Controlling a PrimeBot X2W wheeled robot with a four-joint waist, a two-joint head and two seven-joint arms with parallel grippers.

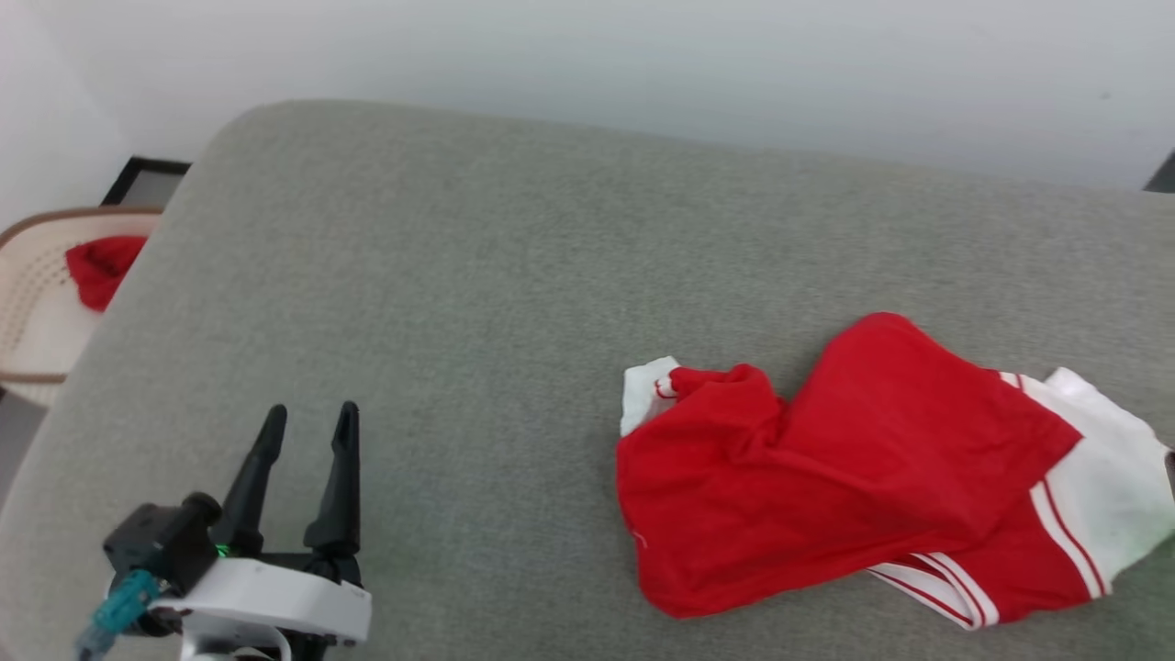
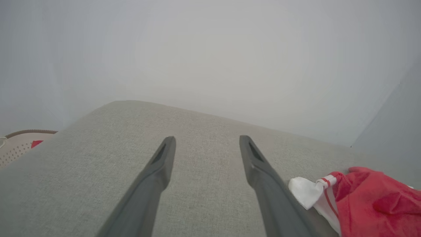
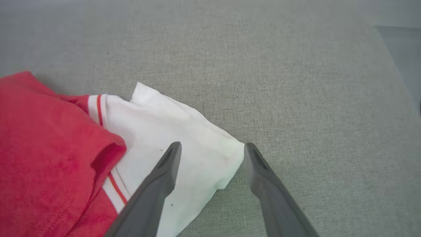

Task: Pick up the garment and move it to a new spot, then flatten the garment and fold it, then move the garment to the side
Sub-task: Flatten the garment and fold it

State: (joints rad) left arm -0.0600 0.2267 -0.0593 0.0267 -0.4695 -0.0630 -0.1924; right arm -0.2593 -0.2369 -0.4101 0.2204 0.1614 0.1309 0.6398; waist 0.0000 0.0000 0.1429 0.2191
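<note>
The garment (image 1: 826,487), a bright-red shirt with white sleeve panels and red-and-white striped trim, lies crumpled and partly folded over itself on the right part of the grey fabric-covered bench (image 1: 459,275). One white sleeve spreads out at its right end, and a smaller white piece pokes out at its upper left.

We look forward and down from the head camera over the grey cushion (image 1: 459,275), with the garment (image 1: 826,477) at lower right of frame. The left wrist camera sits low, facing along the left gripper (image 2: 207,140) toward the wall. The right wrist camera looks down from close above the garment's white sleeve (image 3: 184,131). All three views share the cushion and garment.
</note>
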